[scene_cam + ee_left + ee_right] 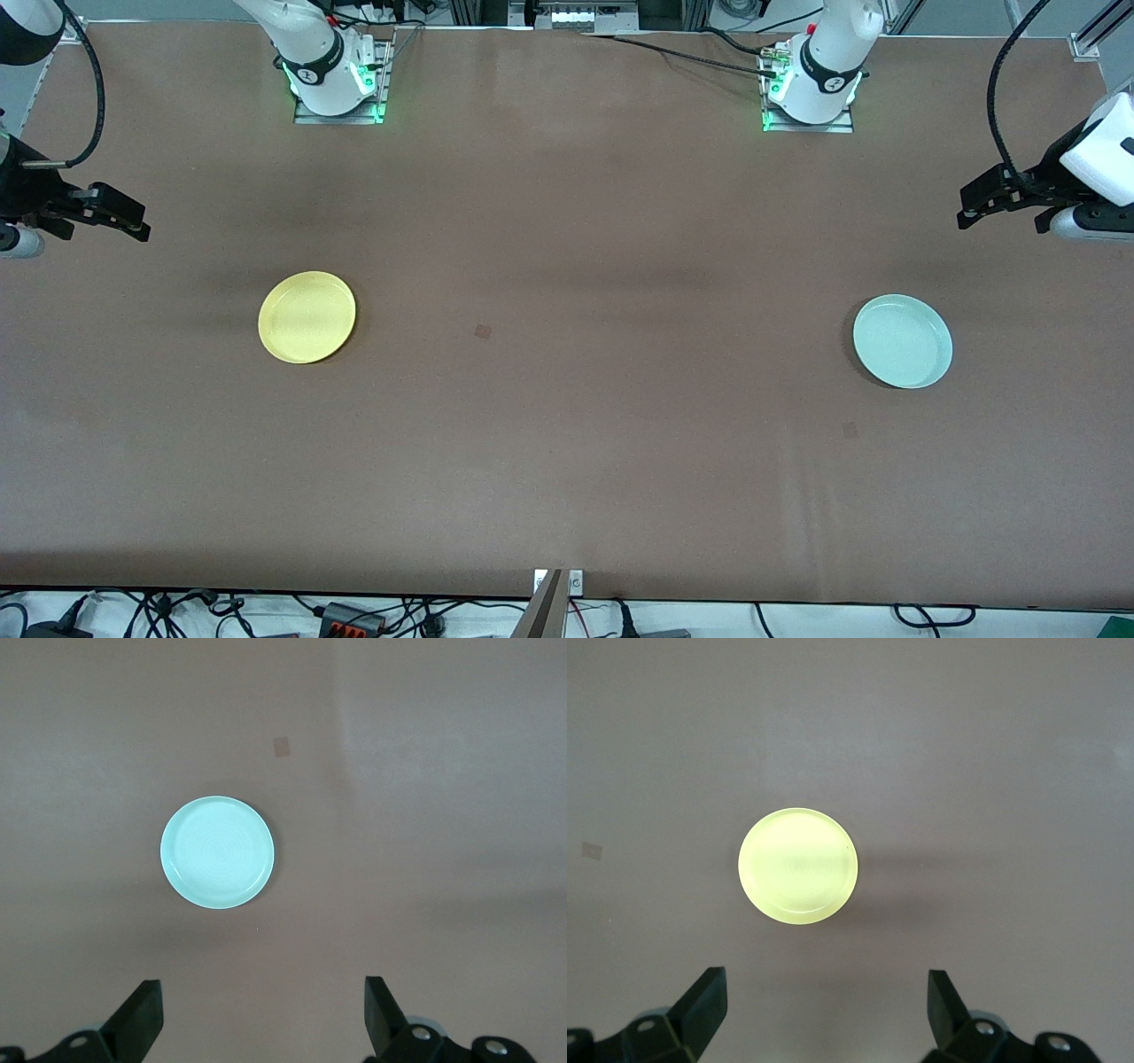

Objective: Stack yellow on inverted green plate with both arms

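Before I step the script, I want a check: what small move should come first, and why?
Probably lower the left end effector toward the green plate. That plate lies rim up near the left arm's end, not yet inverted, and the yellow plate lies apart near the right arm's end. Both end effectors, right too, hang open, holding nothing.

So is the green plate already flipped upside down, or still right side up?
Right side up: the green plate shows its hollow inside and raised rim in the front view and left wrist view, lying alone on the table.
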Robot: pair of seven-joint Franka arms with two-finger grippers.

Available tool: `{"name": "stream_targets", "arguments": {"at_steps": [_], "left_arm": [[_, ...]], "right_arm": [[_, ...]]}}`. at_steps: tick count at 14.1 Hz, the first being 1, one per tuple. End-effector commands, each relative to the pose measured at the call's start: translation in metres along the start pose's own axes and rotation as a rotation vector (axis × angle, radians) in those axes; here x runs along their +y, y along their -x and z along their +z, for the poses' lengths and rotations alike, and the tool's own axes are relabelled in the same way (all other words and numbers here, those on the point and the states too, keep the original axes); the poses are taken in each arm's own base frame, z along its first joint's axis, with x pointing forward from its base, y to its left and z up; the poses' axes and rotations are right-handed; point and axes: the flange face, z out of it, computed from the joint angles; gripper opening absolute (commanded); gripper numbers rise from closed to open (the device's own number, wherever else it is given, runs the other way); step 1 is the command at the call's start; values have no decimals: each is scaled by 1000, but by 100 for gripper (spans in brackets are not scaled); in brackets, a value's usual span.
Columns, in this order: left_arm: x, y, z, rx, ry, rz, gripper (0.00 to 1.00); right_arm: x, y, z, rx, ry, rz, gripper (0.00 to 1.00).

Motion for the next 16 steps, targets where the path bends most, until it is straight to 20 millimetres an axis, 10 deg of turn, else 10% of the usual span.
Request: {"name": "stream_targets", "arguments": {"at_steps": [1, 16], "left_arm": [[-1, -4, -5, -7, 8, 11, 100], [-1, -14, 10, -32, 13, 8, 100]], "right_arm": [[3, 0, -6, 8, -14, 7, 100], [8, -2, -3, 11, -15, 14, 100]]}}
